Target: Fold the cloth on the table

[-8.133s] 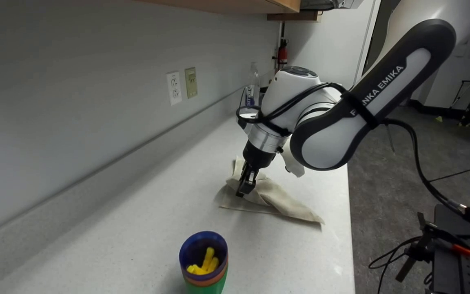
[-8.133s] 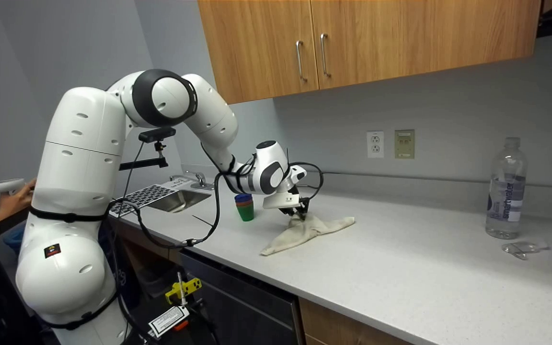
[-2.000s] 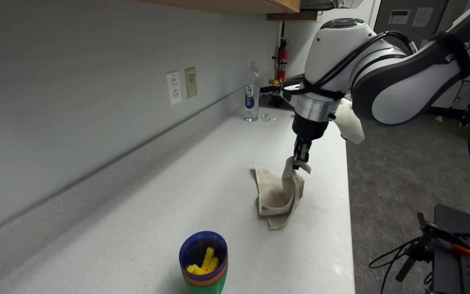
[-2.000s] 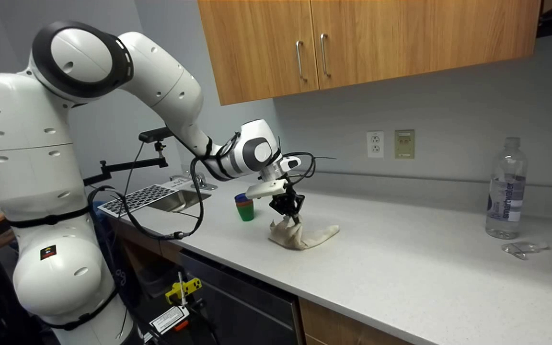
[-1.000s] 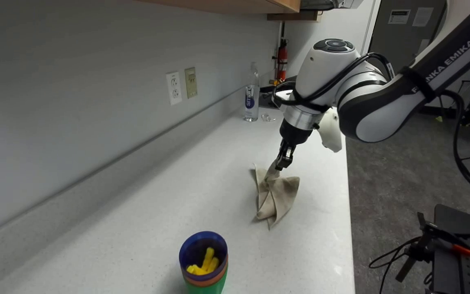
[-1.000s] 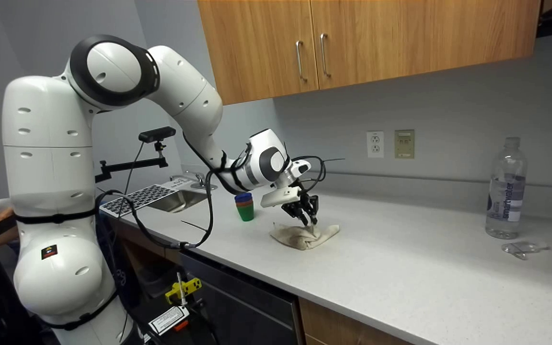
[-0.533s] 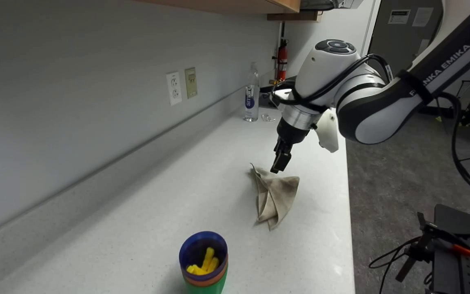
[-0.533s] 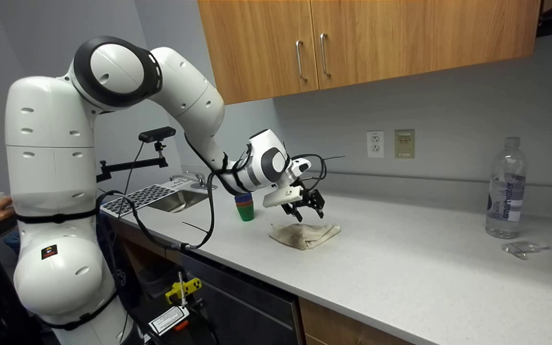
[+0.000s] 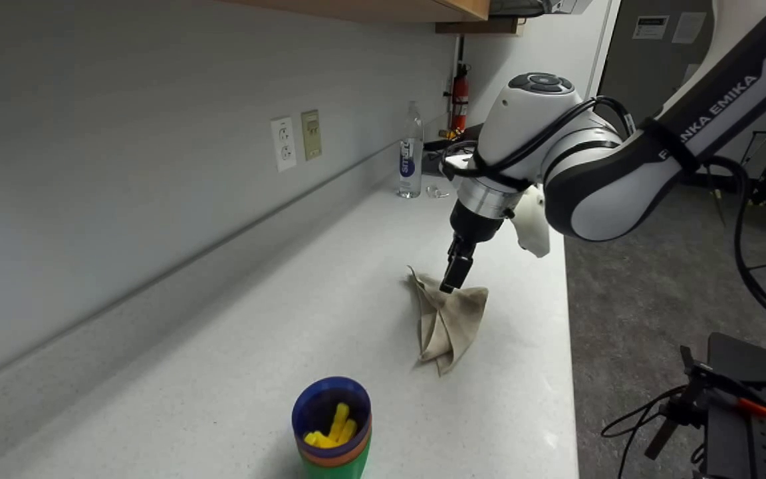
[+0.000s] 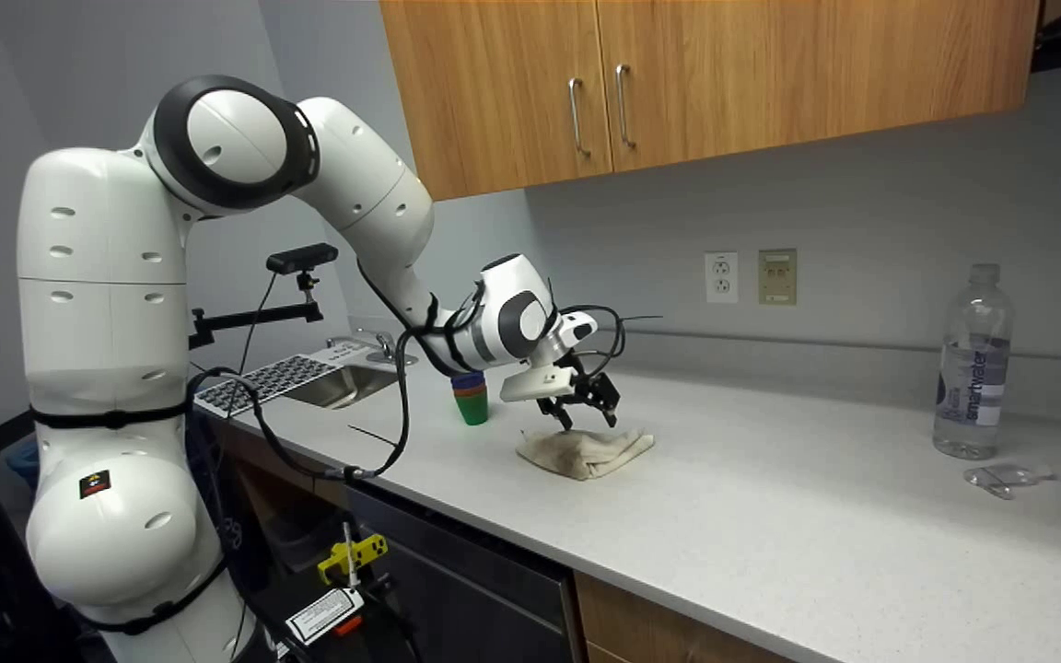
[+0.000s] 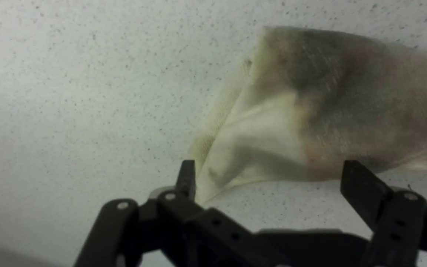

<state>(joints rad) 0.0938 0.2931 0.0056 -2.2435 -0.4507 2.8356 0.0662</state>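
The beige cloth [image 9: 453, 319] lies folded over in a small, creased bundle on the white table [image 9: 223, 412]. In the wrist view, brownish stains darken the cloth [image 11: 347, 104], and one pointed corner reaches toward the left finger. My gripper [image 10: 589, 424] hovers low over the cloth's wall-side part, tilted. Its two fingers are spread wide in the wrist view, with nothing gripped between them; the gripper [image 11: 269, 163] straddles the cloth's near edge. A small gap seems to separate the fingertips from the fabric, though contact is hard to judge.
Stacked cups [image 9: 333, 426], blue on top, hold yellow pieces. A water bottle [image 10: 973, 368] stands by the wall, with a clear plastic item [image 10: 1005, 479] beside it. A sink [image 10: 343, 387] and wooden cabinet [image 10: 715, 83] frame the counter.
A second ago the jaws pinched a raised bit of cloth. They have opened and let it go, and the cloth has settled flatter. Over the last half second the gripper has lowered slightly.
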